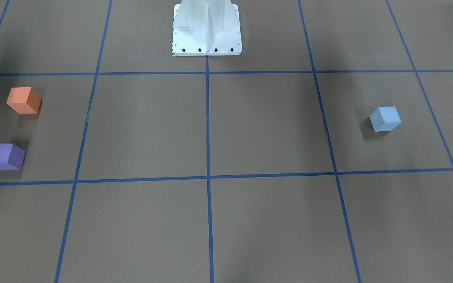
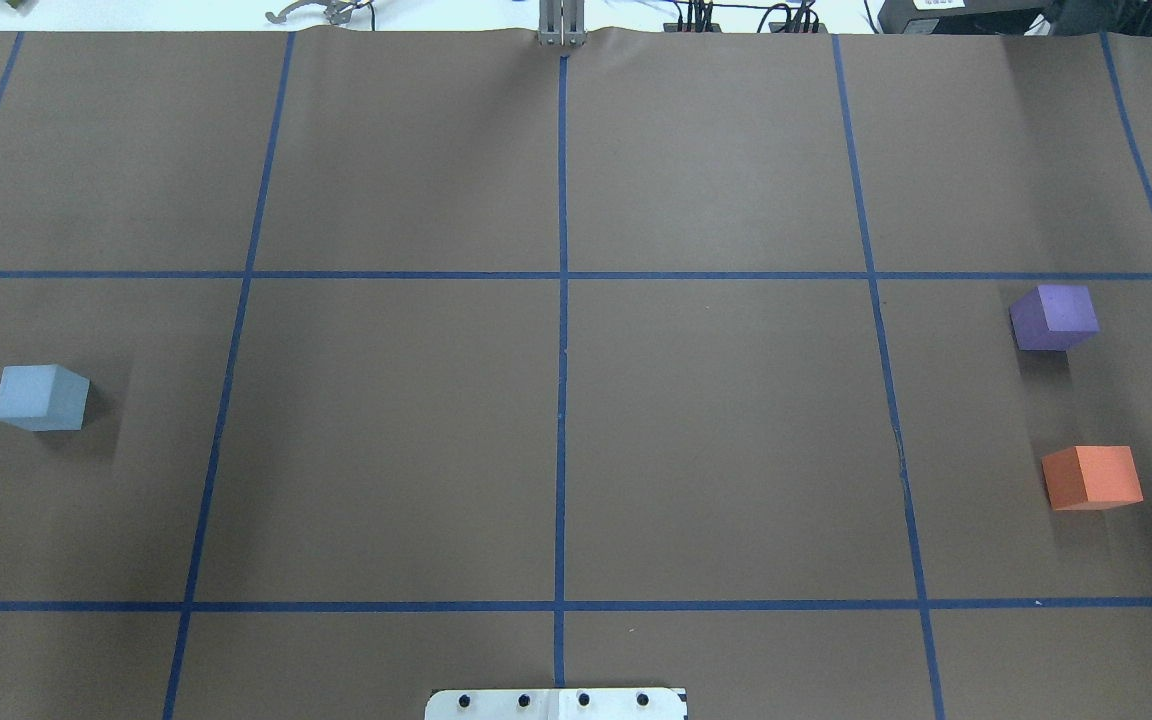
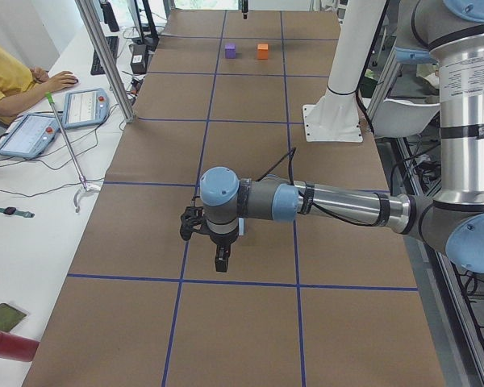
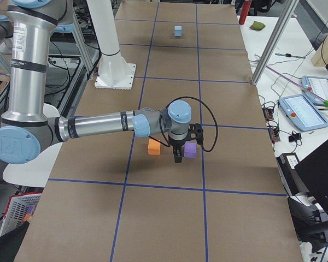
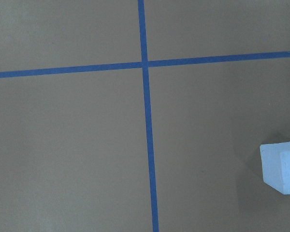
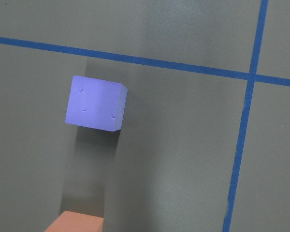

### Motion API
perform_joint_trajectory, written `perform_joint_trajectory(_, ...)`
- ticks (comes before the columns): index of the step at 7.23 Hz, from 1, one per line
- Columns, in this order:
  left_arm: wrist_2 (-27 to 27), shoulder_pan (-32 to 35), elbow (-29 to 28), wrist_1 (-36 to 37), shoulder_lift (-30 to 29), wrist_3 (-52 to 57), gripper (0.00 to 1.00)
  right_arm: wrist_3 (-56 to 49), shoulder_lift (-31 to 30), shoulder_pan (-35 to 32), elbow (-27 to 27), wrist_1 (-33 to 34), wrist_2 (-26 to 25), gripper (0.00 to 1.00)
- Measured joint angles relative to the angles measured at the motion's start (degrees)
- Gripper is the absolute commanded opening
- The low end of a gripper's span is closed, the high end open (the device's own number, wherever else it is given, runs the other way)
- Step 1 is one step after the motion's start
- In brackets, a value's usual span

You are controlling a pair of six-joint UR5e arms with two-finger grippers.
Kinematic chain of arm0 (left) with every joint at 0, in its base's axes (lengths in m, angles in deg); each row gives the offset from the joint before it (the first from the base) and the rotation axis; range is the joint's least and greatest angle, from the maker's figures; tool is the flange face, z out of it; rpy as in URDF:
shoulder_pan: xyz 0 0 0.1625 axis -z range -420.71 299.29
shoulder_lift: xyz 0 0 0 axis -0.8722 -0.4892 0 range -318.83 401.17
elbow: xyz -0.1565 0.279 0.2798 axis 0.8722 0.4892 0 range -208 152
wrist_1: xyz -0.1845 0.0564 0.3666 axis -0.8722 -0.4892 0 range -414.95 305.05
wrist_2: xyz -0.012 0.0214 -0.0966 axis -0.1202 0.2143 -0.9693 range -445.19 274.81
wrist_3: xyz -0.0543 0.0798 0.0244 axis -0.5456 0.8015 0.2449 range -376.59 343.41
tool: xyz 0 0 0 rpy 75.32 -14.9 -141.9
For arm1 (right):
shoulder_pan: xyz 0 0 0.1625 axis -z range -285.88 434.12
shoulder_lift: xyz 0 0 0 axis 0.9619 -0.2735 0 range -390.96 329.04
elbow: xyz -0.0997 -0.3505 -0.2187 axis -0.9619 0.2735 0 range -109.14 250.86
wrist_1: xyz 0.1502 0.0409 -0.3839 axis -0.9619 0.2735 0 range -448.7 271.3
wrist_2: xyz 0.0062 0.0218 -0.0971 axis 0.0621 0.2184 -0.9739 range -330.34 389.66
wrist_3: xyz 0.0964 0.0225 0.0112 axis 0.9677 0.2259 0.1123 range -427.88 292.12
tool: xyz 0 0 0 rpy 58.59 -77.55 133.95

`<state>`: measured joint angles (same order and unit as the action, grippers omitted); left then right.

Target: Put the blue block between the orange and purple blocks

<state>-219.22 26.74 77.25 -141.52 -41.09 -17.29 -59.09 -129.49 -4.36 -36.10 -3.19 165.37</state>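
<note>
Purple block and orange block sit apart by the worktop's right edge, leaving a gap for the blue block, which lies untouched near the left edge. Left gripper and right gripper hover; whether the jaws are spread cannot be told.

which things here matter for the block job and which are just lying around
Part of the job:
blue block
orange block
purple block

Just lying about, off the mat:
red cylinder
green pouch
teach pendant
</note>
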Motion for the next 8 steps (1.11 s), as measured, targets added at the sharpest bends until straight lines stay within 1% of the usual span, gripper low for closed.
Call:
perform_joint_trajectory(4,-1.78,0.0,-1.05,-1.86,0.1,-0.06,1.0,0.01,0.0,0.0,0.09,-0.07,0.0,1.0)
perform_joint_trajectory(8,-2.08,-0.12,-1.9,-2.08,0.65,-0.02,1.0,0.0,0.0,0.0,0.1,-0.07,0.06,1.0)
